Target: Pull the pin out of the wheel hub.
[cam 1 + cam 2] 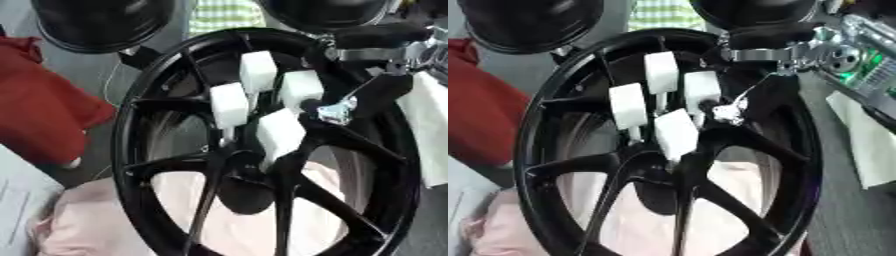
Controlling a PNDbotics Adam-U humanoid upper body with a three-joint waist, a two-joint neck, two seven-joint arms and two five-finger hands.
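Observation:
A black spoked wheel (144,115) lies flat and fills both views. Several white block-shaped pins stick out of its hub (254,155): one on top (258,70), one on the left (229,104), one lower down (280,132) and one on the right (302,89). My right hand (381,92), black with a silver joint, reaches in from the upper right. It touches the lower right edge of the right pin (702,89). The dark wheel behind hides how the hand lies around that pin. My left hand shows in neither view.
A pink cloth (87,220) lies under and behind the wheel. A red cloth (44,105) is at the left and white paper (429,125) at the right. Two black rounded bodies (101,22) hang at the top edge.

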